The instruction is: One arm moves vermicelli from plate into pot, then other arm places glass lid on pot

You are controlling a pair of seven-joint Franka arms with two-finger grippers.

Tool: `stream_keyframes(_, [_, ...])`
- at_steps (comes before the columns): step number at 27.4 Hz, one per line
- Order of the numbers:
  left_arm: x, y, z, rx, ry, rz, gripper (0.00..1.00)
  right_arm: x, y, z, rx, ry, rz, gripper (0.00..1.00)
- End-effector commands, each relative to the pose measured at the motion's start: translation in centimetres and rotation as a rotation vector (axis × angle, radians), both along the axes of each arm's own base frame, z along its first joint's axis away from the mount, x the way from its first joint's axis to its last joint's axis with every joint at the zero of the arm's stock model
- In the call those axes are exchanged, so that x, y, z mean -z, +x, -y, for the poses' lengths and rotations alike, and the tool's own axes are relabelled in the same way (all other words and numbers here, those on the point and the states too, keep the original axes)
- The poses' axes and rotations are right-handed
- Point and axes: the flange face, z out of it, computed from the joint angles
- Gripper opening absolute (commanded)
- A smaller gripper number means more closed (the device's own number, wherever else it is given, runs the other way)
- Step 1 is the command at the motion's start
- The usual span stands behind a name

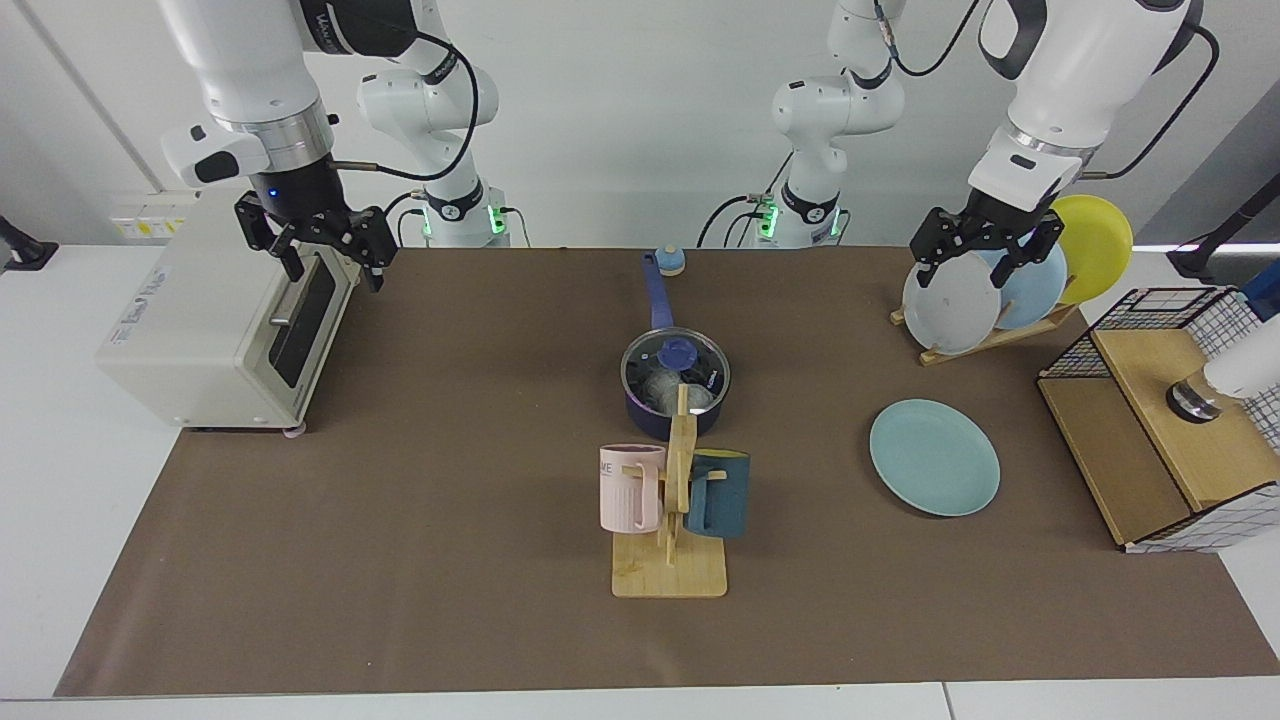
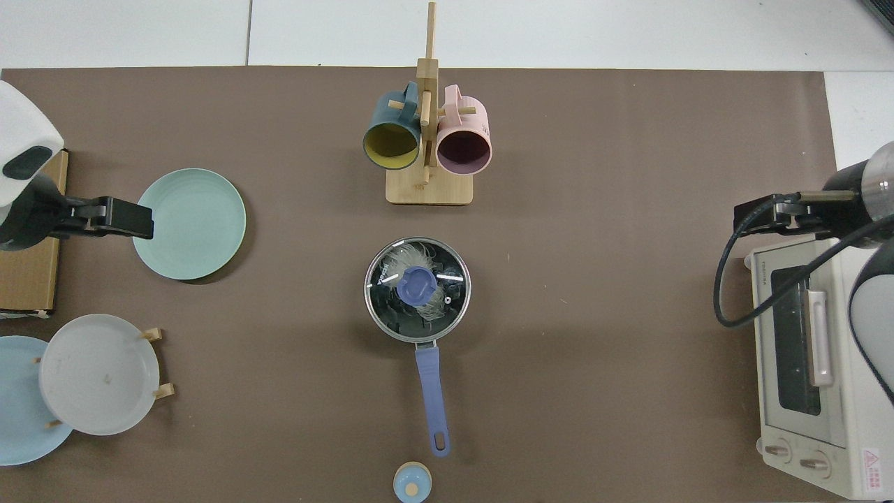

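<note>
With the glass lid (image 1: 677, 362) seated on the pot (image 1: 676, 392) at the middle of the table and the vermicelli (image 2: 412, 269) visible through it, both steps of my job look finished to me. Reading the facing view from its left: my right claw (image 1: 325, 252) hangs high beside the toaster oven (image 1: 215, 312), its two fingers spread apart and holding nothing, well clear of the pot. At centre, the pot stands just behind the wooden mug rack (image 1: 672, 520), its long blue handle pointing toward my bases, the lid's blue knob centred over the noodles. Further along, the teal plate (image 1: 934, 457) lies flat and bare on the brown mat. At the far side, my left claw (image 1: 984, 250) hovers in front of the upright plates in their rack (image 1: 985, 290), fingers likewise parted and empty. I judge that nothing remains to carry; any next move calls only for parking both arms away from the table without brushing the oven or the plate rack.
</note>
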Motion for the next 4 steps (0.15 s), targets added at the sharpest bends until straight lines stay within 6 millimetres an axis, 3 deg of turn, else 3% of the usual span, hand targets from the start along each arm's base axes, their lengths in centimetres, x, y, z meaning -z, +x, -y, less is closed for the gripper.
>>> stream_keyframes(1, [-0.1, -0.95, 0.67, 0.019, -0.014, -0.014, 1.0, 0.24, -1.31, 0.4, -0.031, 0.019, -0.01, 0.98])
stream_keyframes(4, [-0.1, -0.91, 0.2, 0.009, -0.01, -0.013, 1.0, 0.22, -1.3, 0.15, -0.034, 0.019, -0.008, 0.98])
